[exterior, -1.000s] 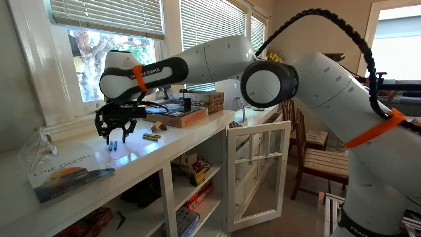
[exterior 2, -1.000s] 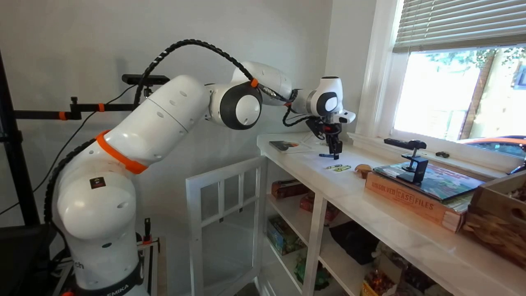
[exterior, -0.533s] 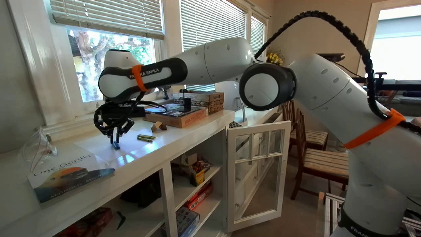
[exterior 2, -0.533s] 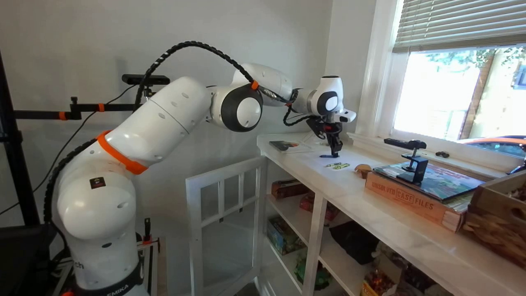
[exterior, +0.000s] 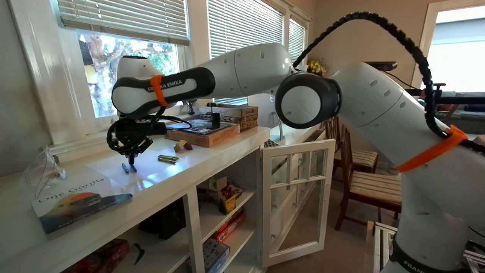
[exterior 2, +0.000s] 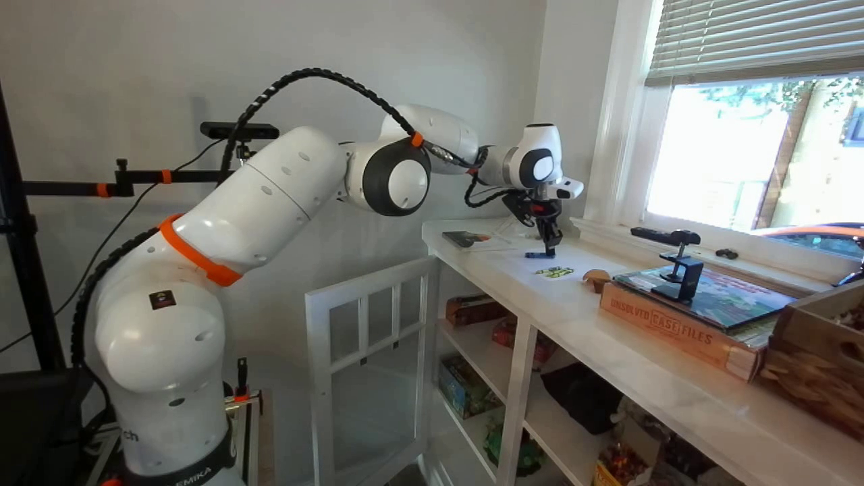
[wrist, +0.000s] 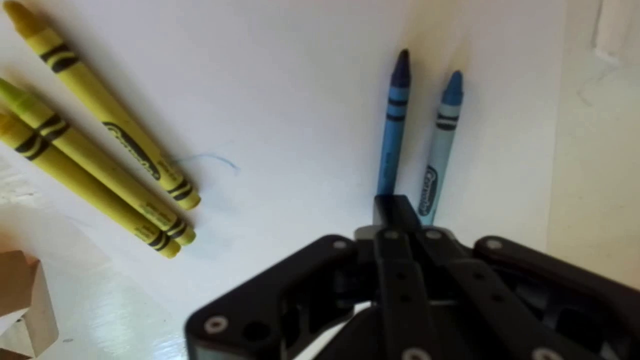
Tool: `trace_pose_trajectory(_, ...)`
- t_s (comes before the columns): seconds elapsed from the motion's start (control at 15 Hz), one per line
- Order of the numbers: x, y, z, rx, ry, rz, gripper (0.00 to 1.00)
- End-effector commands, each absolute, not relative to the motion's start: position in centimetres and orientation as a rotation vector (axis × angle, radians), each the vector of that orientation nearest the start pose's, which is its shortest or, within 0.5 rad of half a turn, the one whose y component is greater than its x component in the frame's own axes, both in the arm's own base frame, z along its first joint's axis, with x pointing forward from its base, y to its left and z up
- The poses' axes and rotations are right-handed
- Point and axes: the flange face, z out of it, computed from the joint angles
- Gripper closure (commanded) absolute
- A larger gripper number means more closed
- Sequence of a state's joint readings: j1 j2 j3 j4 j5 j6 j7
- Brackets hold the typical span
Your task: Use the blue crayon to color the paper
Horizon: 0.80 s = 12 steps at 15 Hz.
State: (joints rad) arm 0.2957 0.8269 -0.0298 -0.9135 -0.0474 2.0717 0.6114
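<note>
Bearing two blue crayons (wrist: 439,152), three yellow crayons (wrist: 105,107) and a line (wrist: 206,155) only the wrist view shows, one paper (wrist: 295,125) lies beneath the gripper (wrist: 395,204), fingertips (wrist: 402,217) together.

Wrist view: darker blue crayon (wrist: 394,132), lower end hidden behind fingers (wrist: 398,217); cardboard (wrist: 16,282) cut by left edge.

Both exterior views share the counter (exterior 2: 574,300); the wrist view looks closely down at paper (wrist: 300,125).

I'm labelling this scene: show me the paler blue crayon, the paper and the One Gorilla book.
Paler blue crayon (wrist: 440,147): wrist view, on the wrapper.
Paper (wrist: 300,125): wrist view, bare part.
One Gorilla book (exterior: 81,204): an exterior view, on the front cover.
</note>
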Motion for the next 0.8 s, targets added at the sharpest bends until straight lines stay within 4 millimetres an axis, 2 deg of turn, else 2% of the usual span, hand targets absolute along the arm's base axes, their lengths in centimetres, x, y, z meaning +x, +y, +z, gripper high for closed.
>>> trace_pose_trajectory(0.0, 77.17, 22.11, 42.4, -3.007, 0.497, -0.521, 0.74)
trace_pose_trajectory(0.13, 77.17, 22.15, 42.57, -3.007, 0.496, -0.528, 0.7)
trace_pose_trajectory(0.2, 77.19, 22.15, 42.66, -3.008, 0.496, -0.532, 0.64)
trace_pose_trajectory(0.73, 77.34, 22.7, 41.97, -3.011, 0.503, -0.535, 0.02)
